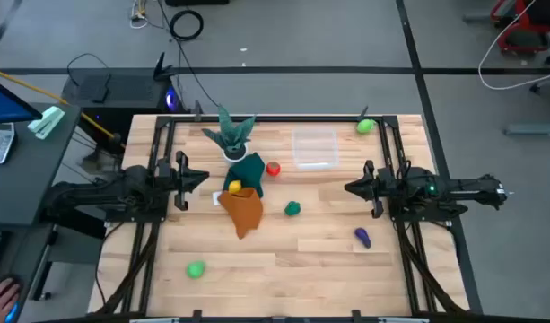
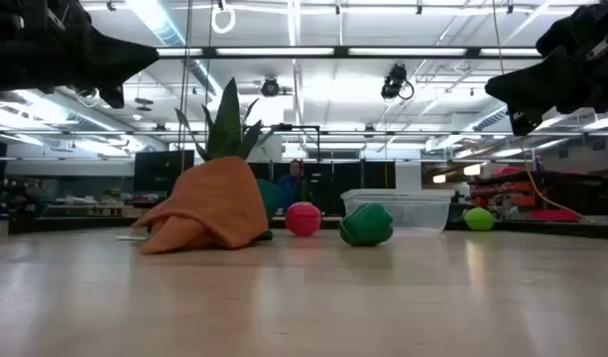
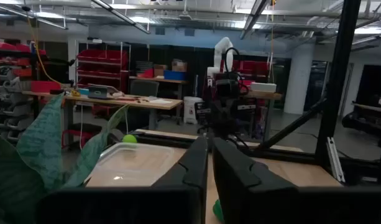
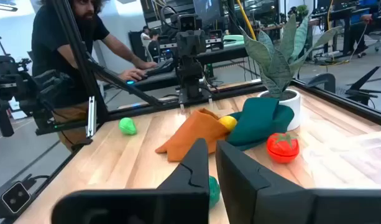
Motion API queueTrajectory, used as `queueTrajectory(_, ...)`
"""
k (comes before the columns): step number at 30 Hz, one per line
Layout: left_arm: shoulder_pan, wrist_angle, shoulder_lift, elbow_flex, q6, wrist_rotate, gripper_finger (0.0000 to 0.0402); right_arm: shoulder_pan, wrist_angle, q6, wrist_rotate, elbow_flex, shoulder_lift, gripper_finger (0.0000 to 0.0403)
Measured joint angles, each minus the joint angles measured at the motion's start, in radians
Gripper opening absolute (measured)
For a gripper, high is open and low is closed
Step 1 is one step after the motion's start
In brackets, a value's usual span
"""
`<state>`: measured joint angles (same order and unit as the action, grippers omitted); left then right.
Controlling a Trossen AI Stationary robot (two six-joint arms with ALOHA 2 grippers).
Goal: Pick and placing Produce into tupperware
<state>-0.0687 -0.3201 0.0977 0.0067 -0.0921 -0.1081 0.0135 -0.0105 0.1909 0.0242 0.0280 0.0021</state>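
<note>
The clear tupperware (image 1: 315, 148) sits empty near the far edge, also in the low view (image 2: 398, 210). The produce lies scattered on the table: a light green piece (image 1: 365, 126) by the far right corner, a red one (image 1: 273, 168), a yellow one (image 1: 235, 187) between the cloths, a dark green one (image 1: 293, 208), a purple one (image 1: 362, 237) and another light green one (image 1: 196, 268) near the front. My left gripper (image 1: 205, 177) hovers shut, high over the left side. My right gripper (image 1: 346, 187) hovers shut over the right side, fingers (image 4: 199, 163) pointing toward the cloths.
A teal cloth (image 1: 248, 170) and an orange cloth (image 1: 243, 212) lie heaped at mid-table. A teal spiky plant in a white pot (image 1: 234, 137) stands behind them. Black frame rails run along both table sides. A person (image 4: 72, 56) stands beyond the left edge.
</note>
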Motion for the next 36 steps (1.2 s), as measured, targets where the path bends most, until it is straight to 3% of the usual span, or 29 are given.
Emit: queueTrajectory(36,0.0,0.0,0.0,0.0,0.0,0.0,0.0031,0.0,0.0,0.0,0.0,0.0,0.0,0.0)
